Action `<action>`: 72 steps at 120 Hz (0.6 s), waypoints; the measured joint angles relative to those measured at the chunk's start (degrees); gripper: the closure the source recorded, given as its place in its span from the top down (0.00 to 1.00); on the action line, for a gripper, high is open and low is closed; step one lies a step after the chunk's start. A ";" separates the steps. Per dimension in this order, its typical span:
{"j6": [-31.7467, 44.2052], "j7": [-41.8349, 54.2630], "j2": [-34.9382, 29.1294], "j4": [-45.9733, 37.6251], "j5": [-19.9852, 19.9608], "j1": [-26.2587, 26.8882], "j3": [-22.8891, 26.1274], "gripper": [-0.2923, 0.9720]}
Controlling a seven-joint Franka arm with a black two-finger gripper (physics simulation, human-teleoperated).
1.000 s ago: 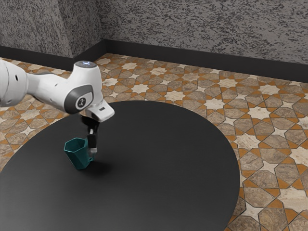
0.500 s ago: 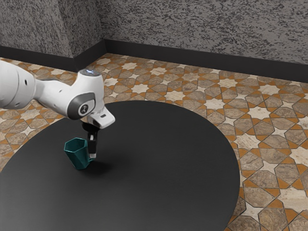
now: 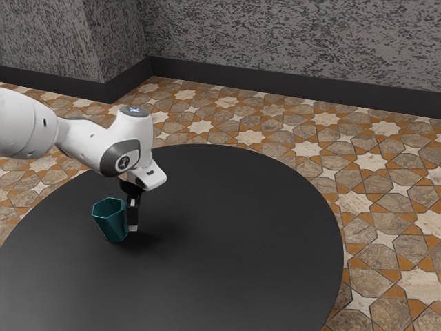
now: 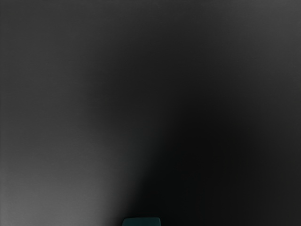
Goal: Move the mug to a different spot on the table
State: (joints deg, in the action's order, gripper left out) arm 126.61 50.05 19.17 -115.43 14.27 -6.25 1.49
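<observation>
On the round black table (image 3: 241, 241), toward the exterior view's left: a teal faceted mug (image 3: 110, 219), upright, mouth up, resting on the surface. Just beside it, on the side toward the exterior view's right, the black pincer (image 3: 133, 215), pointing straight down from the white arm (image 3: 83, 141) and reaching low along the mug's wall, close to or touching it. Cannot tell whether wide, narrow or clamped on the mug's wall. In the wrist view, dark table (image 4: 94, 117) and a sliver of teal mug (image 4: 141, 221) right under the hand. Around the table, patterned tile floor (image 3: 358, 152) and rough grey wall (image 3: 310, 34).
</observation>
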 joint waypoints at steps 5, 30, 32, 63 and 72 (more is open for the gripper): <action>0.01 -0.03 0.07 0.01 0.04 -0.05 0.00 0.77; 0.02 -0.13 0.37 0.02 0.09 -0.12 0.00 0.67; 0.02 -0.14 0.37 0.02 0.09 -0.13 0.00 0.65; 0.03 -0.18 0.80 0.34 0.05 -0.35 0.00 0.41; 0.04 -0.19 0.82 0.36 0.08 -0.35 0.00 0.36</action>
State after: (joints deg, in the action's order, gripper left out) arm 126.65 49.86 19.98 -115.08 14.35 -6.60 1.49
